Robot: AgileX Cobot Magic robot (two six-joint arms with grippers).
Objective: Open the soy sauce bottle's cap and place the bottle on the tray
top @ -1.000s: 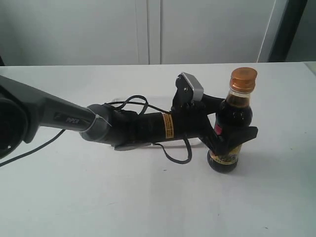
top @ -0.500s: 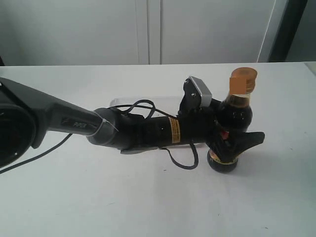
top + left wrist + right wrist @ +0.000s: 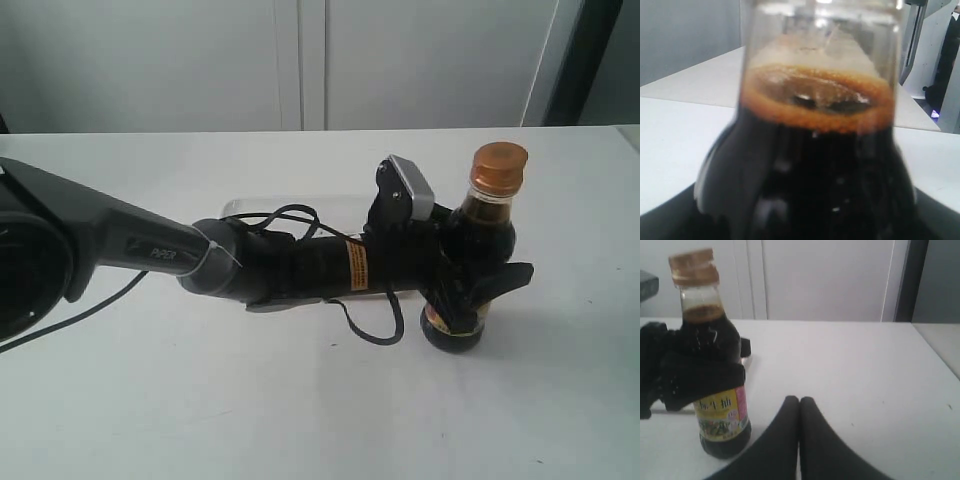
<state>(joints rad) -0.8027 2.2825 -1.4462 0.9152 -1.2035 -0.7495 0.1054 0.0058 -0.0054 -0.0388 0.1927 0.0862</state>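
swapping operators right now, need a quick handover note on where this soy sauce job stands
Left gripper: jaws shut on the soy sauce bottle, gripping its body; bottle upright.
Right gripper: jaws shut, empty, apart from the bottle.
Cap: on, closed.
Tray: behind the left arm, mostly hidden, nothing visible on it.
Done: bottle grasped.
Left: open the cap, set the bottle on the tray.

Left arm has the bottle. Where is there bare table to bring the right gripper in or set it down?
Bare table lies to the right of the soy sauce bottle and along the near edge below the left gripper. The right gripper, jaws closed, has open table ahead. The middle is crowded: arm and cable, with the tray mostly hidden behind them.
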